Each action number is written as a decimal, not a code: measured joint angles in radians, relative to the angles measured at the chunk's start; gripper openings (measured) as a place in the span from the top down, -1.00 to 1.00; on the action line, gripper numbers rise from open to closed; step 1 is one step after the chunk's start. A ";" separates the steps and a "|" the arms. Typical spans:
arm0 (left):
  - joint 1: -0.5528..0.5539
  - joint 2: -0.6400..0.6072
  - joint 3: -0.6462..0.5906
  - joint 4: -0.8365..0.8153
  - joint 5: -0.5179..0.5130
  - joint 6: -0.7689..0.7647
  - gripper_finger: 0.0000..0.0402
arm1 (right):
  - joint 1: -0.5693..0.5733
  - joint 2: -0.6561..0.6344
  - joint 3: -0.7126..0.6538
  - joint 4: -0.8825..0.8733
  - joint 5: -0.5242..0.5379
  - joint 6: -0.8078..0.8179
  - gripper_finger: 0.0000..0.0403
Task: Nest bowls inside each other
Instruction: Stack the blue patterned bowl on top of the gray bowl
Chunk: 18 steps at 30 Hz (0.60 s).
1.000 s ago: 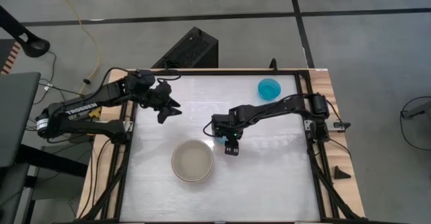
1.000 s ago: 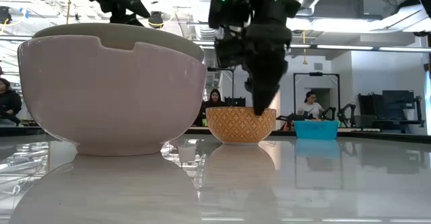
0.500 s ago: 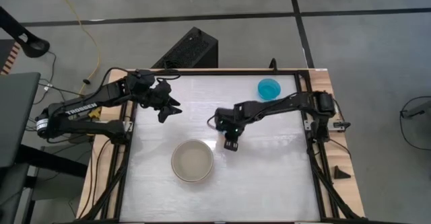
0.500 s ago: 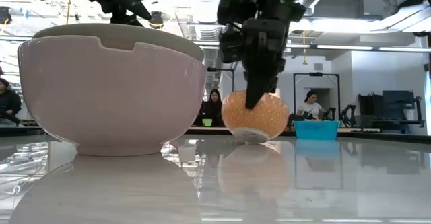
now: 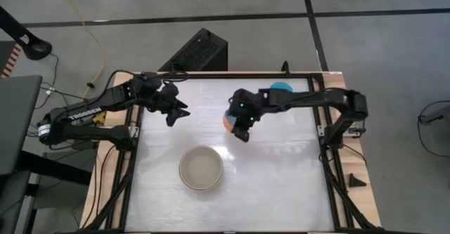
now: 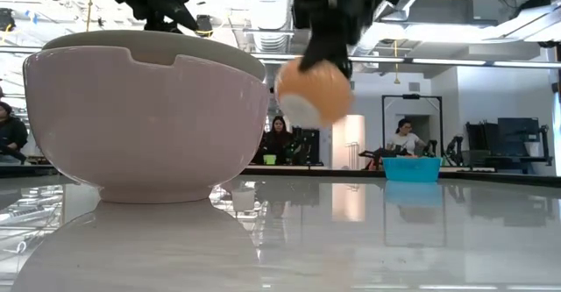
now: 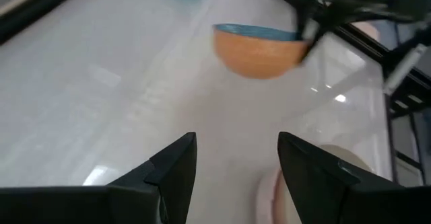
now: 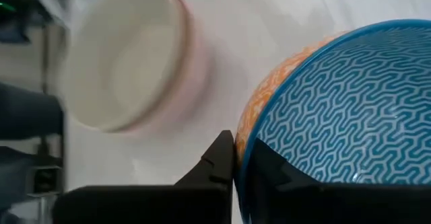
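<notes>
We see the left end effector (image 5: 178,112) hovering open above the tabletop (image 5: 281,178), up and left of the stacked large bowls (image 5: 201,169), a pink one holding a cream one. Right of that stack and higher, the right end effector (image 5: 242,128) grips the rim of an orange bowl with a blue patterned inside (image 6: 313,90), lifted clear. Farther right of the stack, a small teal bowl (image 5: 283,87) sits near the tabletop's far edge.

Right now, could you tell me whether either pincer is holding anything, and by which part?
The right pincer holds the small orange bowl with the blue inside by its rim, lifted off the table. The left pincer is open and empty.
</notes>
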<state>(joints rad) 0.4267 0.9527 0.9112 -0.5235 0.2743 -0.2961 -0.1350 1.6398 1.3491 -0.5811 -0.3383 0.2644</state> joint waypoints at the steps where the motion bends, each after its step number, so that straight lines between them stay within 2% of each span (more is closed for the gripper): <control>1: 0.006 0.000 0.000 0.001 -0.008 0.002 0.02 | 0.003 -0.016 -0.001 0.026 -0.006 0.010 0.80; 6: 0.053 -0.009 0.000 0.024 -0.052 0.003 0.02 | 0.051 -0.072 0.000 0.258 -0.032 0.086 0.80; 12: 0.132 -0.042 0.001 0.085 -0.107 -0.023 0.02 | 0.147 -0.043 0.000 0.496 -0.032 0.159 0.80; 18: 0.211 -0.080 0.001 0.097 -0.120 -0.049 0.02 | 0.239 0.038 0.000 0.539 -0.019 0.194 0.80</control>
<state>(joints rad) 0.6373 0.8725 0.9123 -0.4267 0.1540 -0.3456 0.1037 1.6782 1.3491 -0.0424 -0.3572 0.4583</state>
